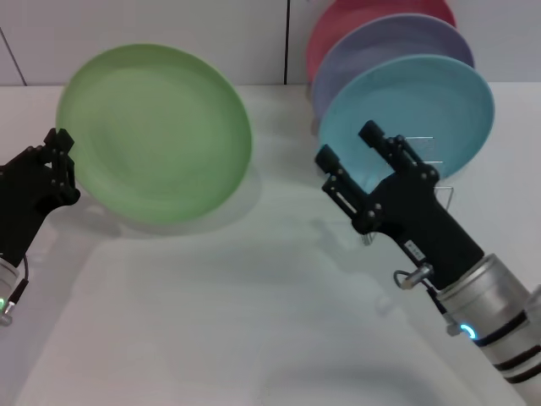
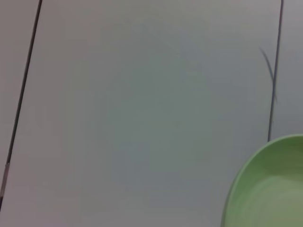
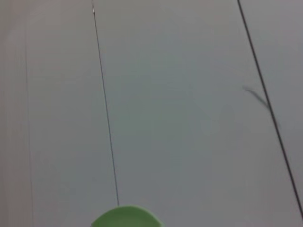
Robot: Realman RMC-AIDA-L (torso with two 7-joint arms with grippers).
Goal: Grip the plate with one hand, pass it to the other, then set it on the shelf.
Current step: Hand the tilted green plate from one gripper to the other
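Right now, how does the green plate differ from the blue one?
The green plate is held tilted above the table by the left gripper at its rim; the blue plate stands on edge in the rack, foremost in a row of plates. They look alike in shape and size.

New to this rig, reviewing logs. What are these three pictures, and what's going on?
It is a two-armed robot at a white table. The wide picture comes from a camera on its head; the other two come from cameras on its wrists, and show mostly wall plus an edge of the green plate.

In the head view the left gripper holds the green plate by its rim, lifted and tilted. The right gripper is open and empty, beside the plate but not touching it.

Behind it, blue, lavender and red plates stand on edge in a wire rack.
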